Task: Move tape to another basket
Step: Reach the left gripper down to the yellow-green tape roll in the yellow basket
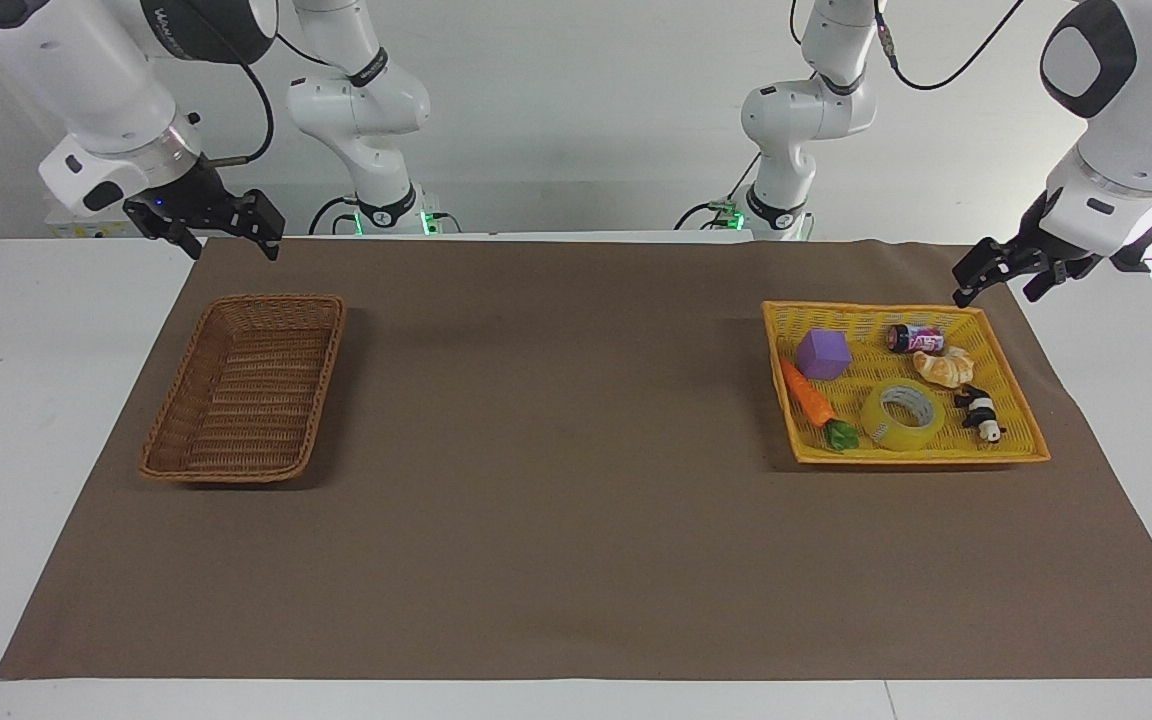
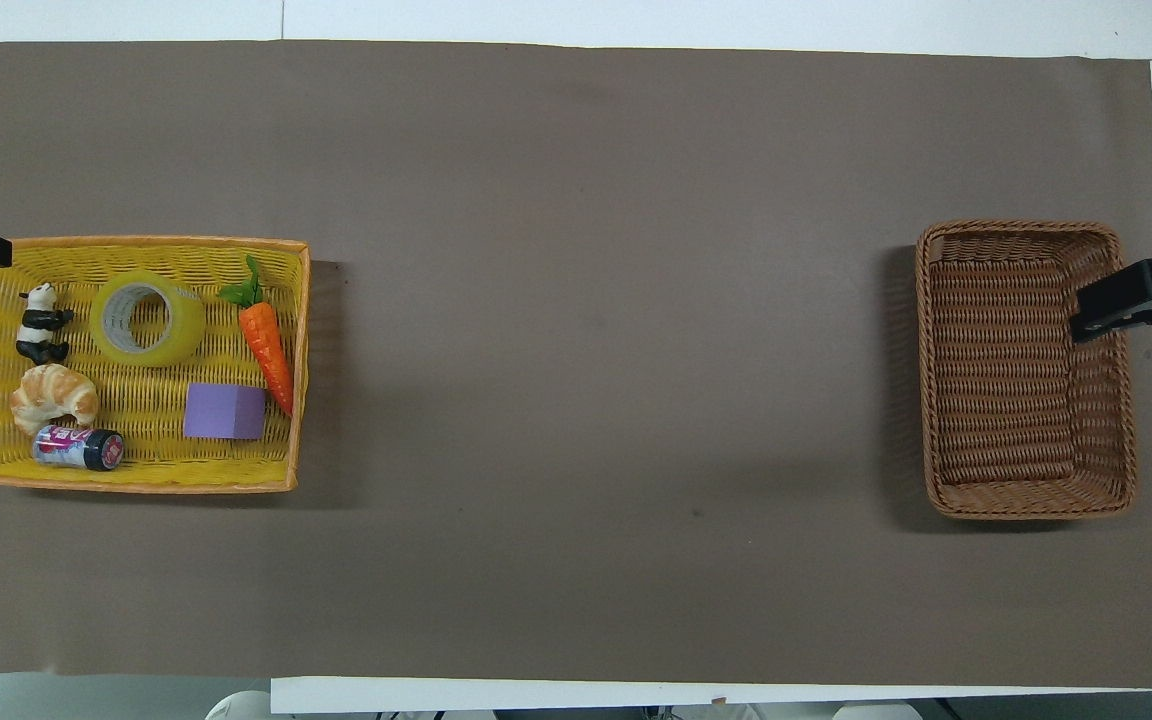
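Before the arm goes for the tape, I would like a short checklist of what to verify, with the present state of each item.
1. Tape lies flat in the yellow tray, hole upward: ok.
2. Room around the tape: the carrot lies close beside it, the panda a little apart: cannot tell whether fingers fit.
3. Left gripper open, holding nothing, up by the tray's corner farthest from the robots: ok.
4. Right gripper open, waiting, up by the brown basket's end: ok.
5. Brown basket has nothing in it: ok.
6. Mat between tray and basket bare: ok.
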